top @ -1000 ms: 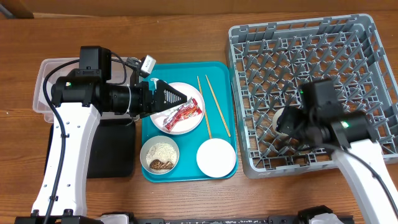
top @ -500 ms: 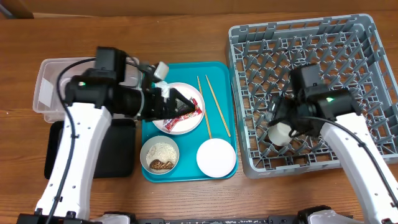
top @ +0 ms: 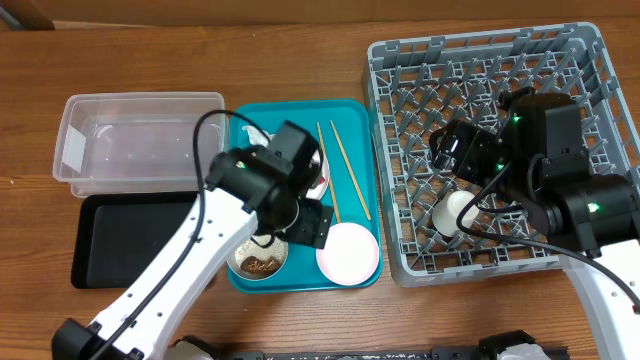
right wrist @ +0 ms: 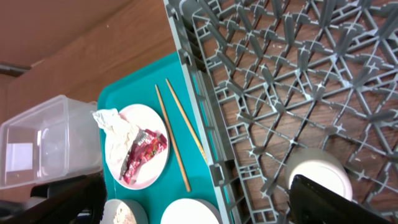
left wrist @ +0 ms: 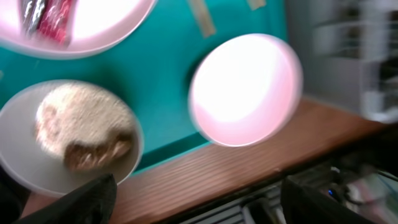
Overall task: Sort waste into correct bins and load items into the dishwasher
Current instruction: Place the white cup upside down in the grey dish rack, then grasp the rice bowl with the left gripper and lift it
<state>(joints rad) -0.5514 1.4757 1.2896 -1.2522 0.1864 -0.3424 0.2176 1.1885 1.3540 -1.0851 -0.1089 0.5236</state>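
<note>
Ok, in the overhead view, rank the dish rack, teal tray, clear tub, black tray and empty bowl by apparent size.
1. dish rack
2. teal tray
3. clear tub and black tray: too alike to rank; the left arm hides part of the black tray
4. empty bowl

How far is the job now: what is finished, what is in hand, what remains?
Done: one cup lies in the rack. In hand: nothing; left gripper, right gripper open. Remaining: wrapper, tissue, plate, chopsticks, rice bowl, empty bowl on the teal tray; tub, black tray empty.
</note>
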